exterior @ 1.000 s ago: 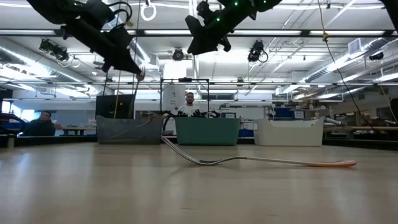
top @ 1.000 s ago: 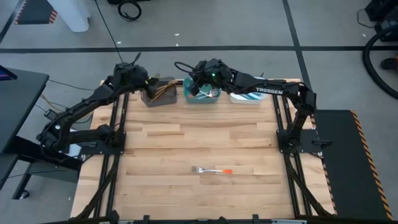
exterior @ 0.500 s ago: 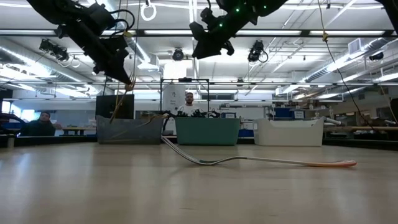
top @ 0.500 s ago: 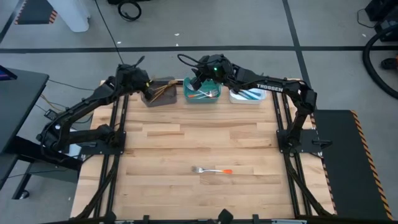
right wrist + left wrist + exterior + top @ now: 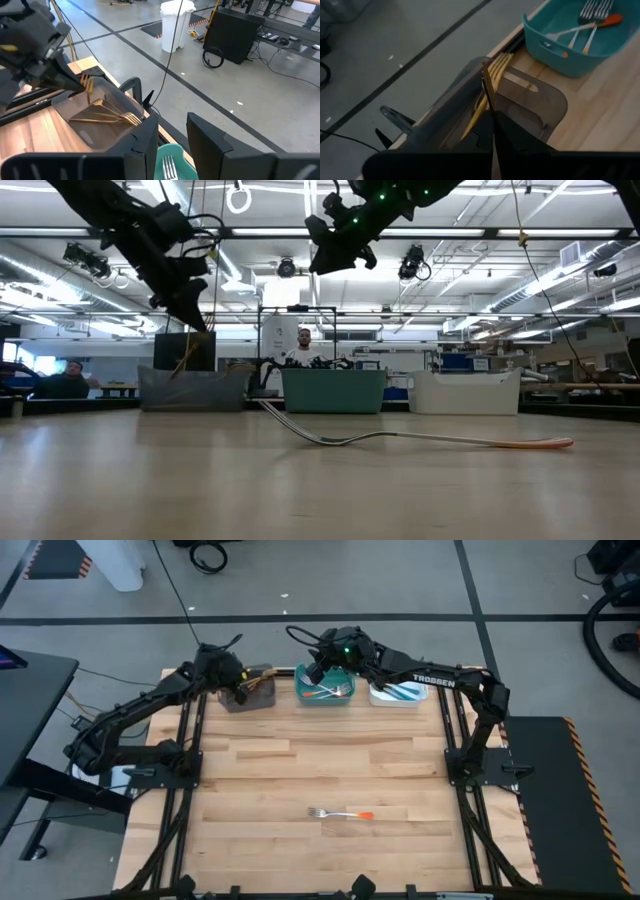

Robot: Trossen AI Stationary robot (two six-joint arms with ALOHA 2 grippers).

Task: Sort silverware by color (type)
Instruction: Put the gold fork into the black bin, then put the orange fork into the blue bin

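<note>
My left gripper [image 5: 236, 686] is shut on a gold fork [image 5: 488, 89] above the grey bin [image 5: 255, 692] at the table's far left. Several gold forks [image 5: 107, 118] lie in that bin. In the low view the held fork [image 5: 185, 352] slants down toward the grey bin [image 5: 195, 388]. My right gripper [image 5: 170, 136] is open with nothing in it. It hangs over the far rim of the teal bin [image 5: 325, 692], which holds orange-handled forks [image 5: 592, 27]. One orange-handled fork [image 5: 341, 813] lies flat on the table near the front. My left gripper pinches the gold fork's shaft [image 5: 492, 116] between its two fingers. The fingers slant down from the table's left, and the fork runs along them. Its tine end [image 5: 485, 72] sticks out past the fingertips, over the bin's inside. I cannot tell whether it touches the bin.
A white bin [image 5: 395, 693] with blue-handled forks stands to the right of the teal bin along the far edge. In the low view, people [image 5: 303, 345] sit in the room behind the bins. Bare wood stretches between the bins and the lone fork.
My left gripper has sunk toward the grey bin and tipped, so the gold fork now slants down at the bin. The grey bin has slid a little toward the table's left. My right gripper has drifted slightly toward the far edge, still open.
</note>
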